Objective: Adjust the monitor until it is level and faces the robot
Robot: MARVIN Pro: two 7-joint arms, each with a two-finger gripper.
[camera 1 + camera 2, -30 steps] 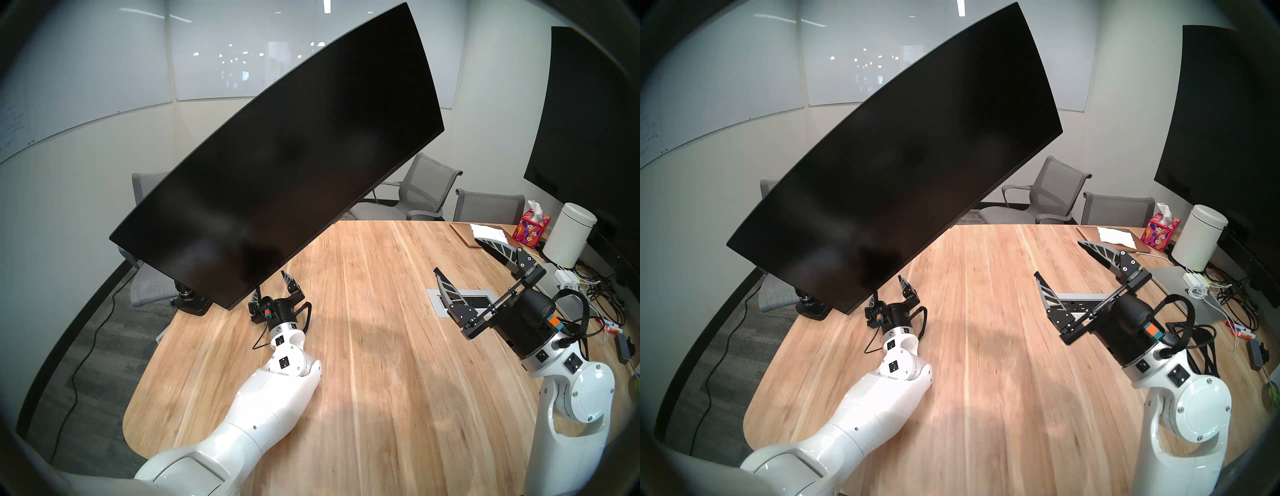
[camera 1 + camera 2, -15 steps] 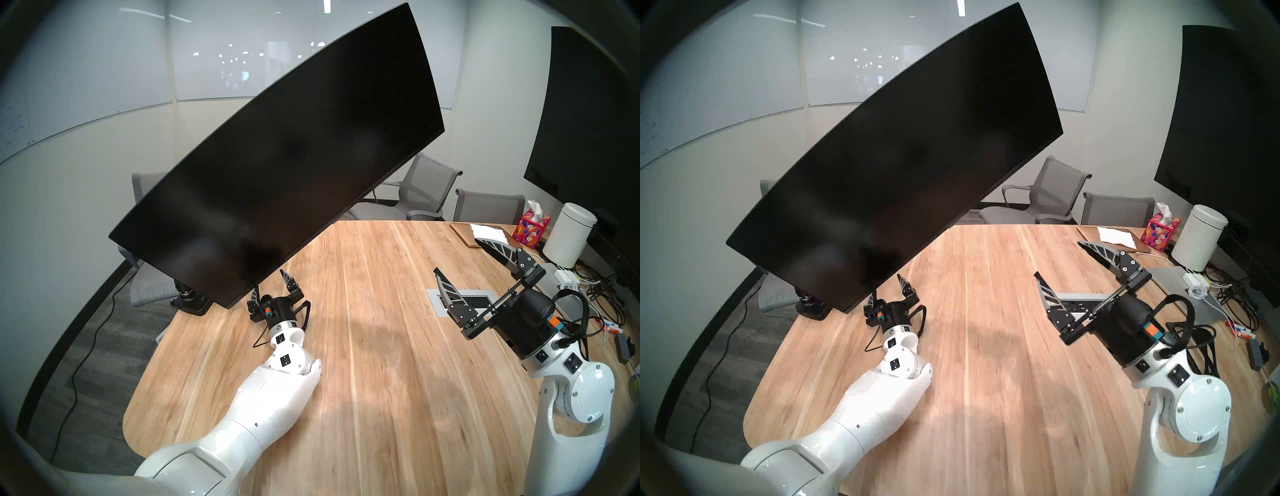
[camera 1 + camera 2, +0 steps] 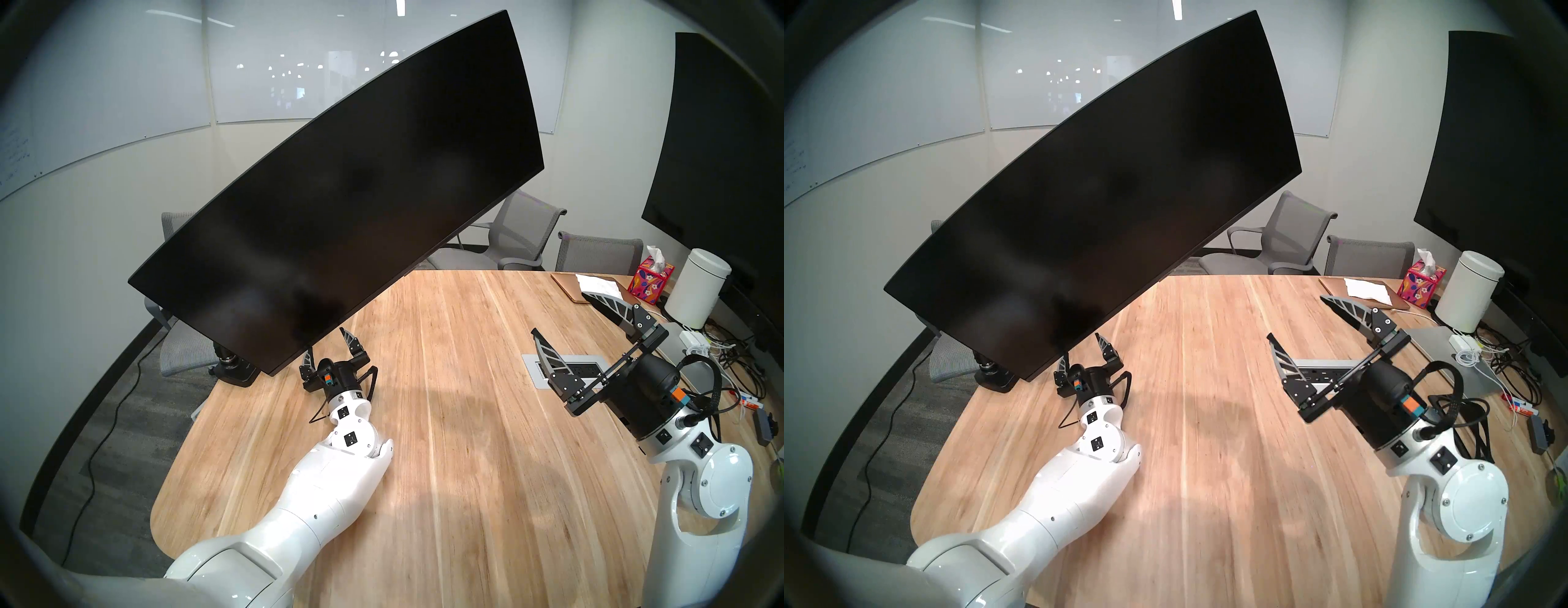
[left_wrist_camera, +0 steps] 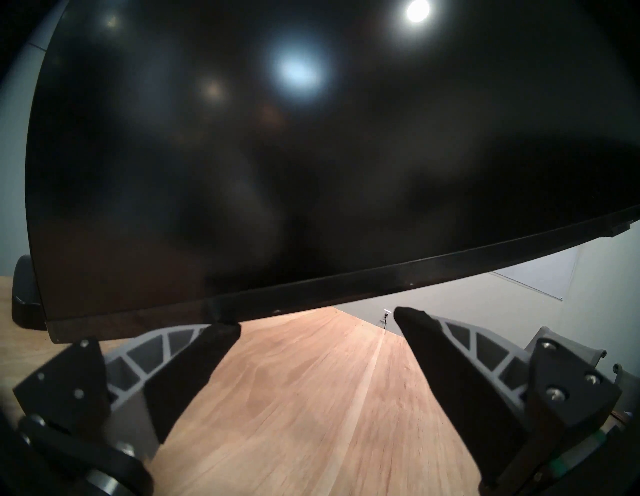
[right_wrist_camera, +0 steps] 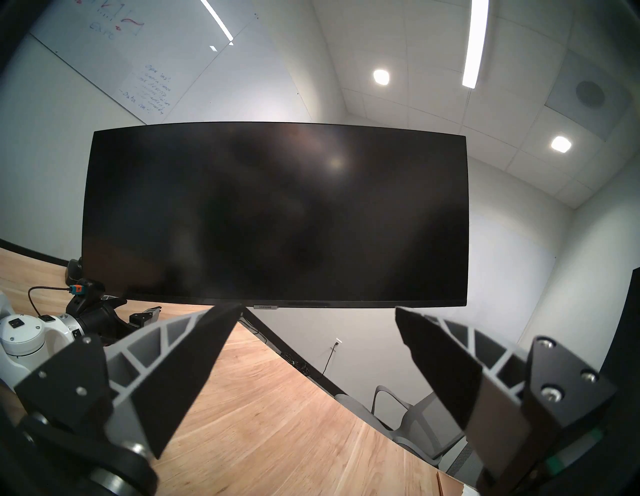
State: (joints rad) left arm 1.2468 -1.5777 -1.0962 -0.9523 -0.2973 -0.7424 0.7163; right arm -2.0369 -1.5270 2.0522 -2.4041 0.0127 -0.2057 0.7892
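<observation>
The monitor (image 3: 339, 191) is tilted steeply, its long axis falling toward its low corner. Directly under that corner the left gripper (image 3: 329, 354) is held wide open, one fingertip (image 4: 221, 332) at the bottom edge; the right gripper (image 3: 589, 335), also wide and empty, is well apart.

A small "SAMSUNG" badge sits on the bottom bezel of the monitor (image 5: 275, 214). The whiteboard (image 5: 152, 65) carries blue and red handwriting, too blurred to read beyond "Data".

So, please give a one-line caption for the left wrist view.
Left gripper, jaws open, beneath the low corner of the tilted monitor above the wooden table.
</observation>
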